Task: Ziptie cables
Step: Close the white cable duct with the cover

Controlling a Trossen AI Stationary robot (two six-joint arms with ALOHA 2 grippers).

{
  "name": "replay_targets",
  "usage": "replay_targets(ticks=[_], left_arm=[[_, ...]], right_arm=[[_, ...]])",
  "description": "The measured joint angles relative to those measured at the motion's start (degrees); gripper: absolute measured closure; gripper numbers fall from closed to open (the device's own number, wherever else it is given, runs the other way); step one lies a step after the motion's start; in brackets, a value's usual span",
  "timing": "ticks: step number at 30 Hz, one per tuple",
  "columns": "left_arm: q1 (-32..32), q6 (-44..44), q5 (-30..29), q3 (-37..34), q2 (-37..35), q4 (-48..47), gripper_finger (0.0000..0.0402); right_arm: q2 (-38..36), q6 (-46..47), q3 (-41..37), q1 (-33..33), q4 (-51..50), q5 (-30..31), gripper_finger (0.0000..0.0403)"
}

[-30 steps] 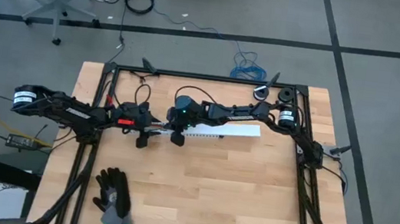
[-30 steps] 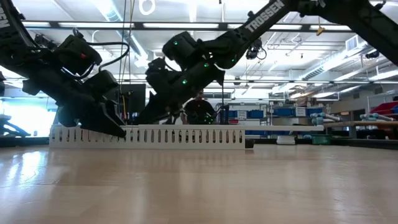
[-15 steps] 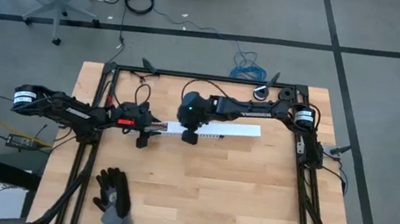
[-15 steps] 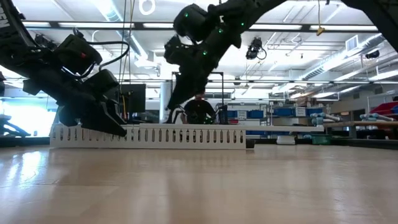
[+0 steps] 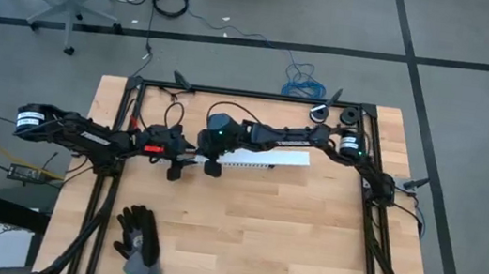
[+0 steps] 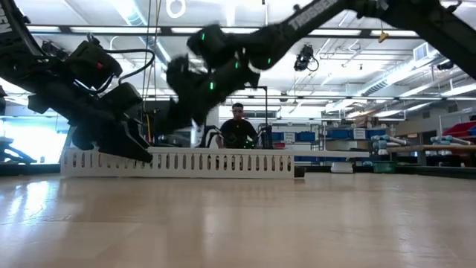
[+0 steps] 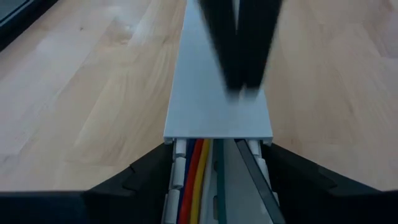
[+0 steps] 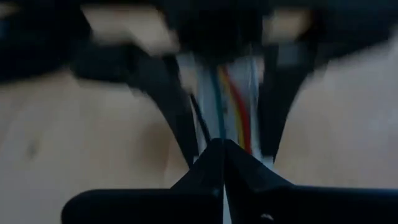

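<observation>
A long white slotted channel (image 5: 265,159) lies on the table's far half, with a lid (image 7: 217,93) over most of it. In its open left end lie the cables (image 7: 196,180), red, orange and white, and beside them the thin black ziptie (image 7: 252,177). My left gripper (image 5: 187,160) straddles that open end. My right gripper (image 5: 212,166), shut, hangs over the lid just right of the left gripper, its fingers (image 7: 242,56) pointing down. The right wrist view shows the cables (image 8: 236,106) and ziptie (image 8: 199,118) beyond my shut right gripper (image 8: 222,149). My left gripper clasps the channel's open left end (image 7: 171,152) between its two fingers (image 7: 140,183), one against each slotted side wall. It comes slanting down from the table's left, along the channel, which rests flat on the table. My right gripper: whether its shut tips touch the lid cannot be told.
A black and grey glove (image 5: 138,244) lies near the table's near left corner. Black frame rails (image 5: 374,197) run along the table's sides. A blue wire coil (image 5: 304,79) lies on the floor beyond the far edge. A person (image 6: 238,132) stands behind the table.
My right gripper rose off the channel and swung toward the table's right, then came back toward the left, ending close to my left gripper. Its fingers stayed shut. The channel and my left gripper kept still.
</observation>
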Motion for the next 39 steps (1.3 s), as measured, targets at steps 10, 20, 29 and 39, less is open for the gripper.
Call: replay_targets(ticks=[10, 20, 29, 39], left_arm=[[0.0, -0.6, -0.8, 0.0, 0.0, -1.0, 0.0132], [0.0, -2.0, -1.5, 0.0, -4.1, -2.6, 0.0106], [0.0, -2.2, -2.7, 0.0, -17.6, -19.5, 0.0108], [0.0, -5.8, -4.1, 0.0, -21.0, -27.6, 0.0108]], right_arm=[[-4.6, -2.7, 0.0, 1.5, -1.7, 2.1, 0.0403], [-4.7, -1.5, 0.1, 1.4, -6.9, 5.1, 0.0403], [-4.8, -1.3, 0.1, 1.4, -8.1, 5.1, 0.0403], [-4.8, -1.3, 0.1, 1.3, -8.3, 4.8, 0.0403]])
